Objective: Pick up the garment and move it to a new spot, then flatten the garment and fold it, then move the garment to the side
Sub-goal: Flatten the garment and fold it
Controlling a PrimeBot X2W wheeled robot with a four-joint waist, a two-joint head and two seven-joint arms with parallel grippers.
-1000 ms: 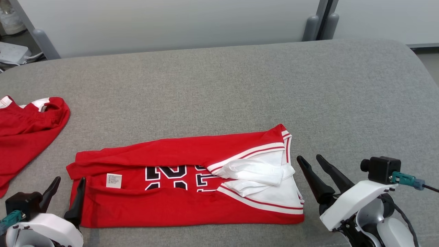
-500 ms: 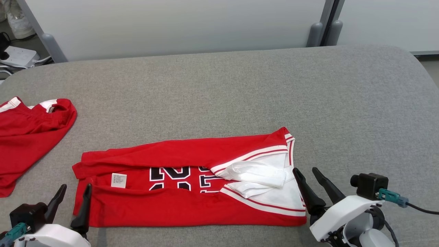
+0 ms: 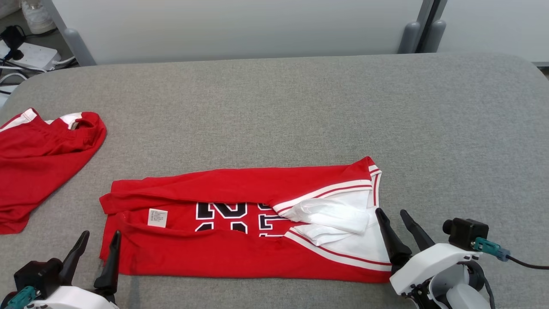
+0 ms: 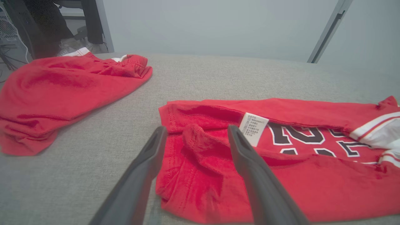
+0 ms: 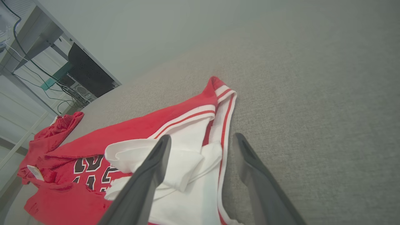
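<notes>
Red crumpled cloth [image 3: 43, 159] lies well left of the folded garment [image 3: 214, 257].

Jersey [image 3: 240, 257] digits [image 3: 223, 213] half-hidden under its own folds. Label [image 3: 157, 217] print too small to read. Second red garment [image 3: 38, 159] cut off at head view's left edge.

Head view looks steeply down on the grey surface [image 3: 300, 107], with the jersey [image 3: 223, 257] at lower centre. Both wrist views sit low and close at the jersey's opposite ends, facing across it; all three share it.
</notes>
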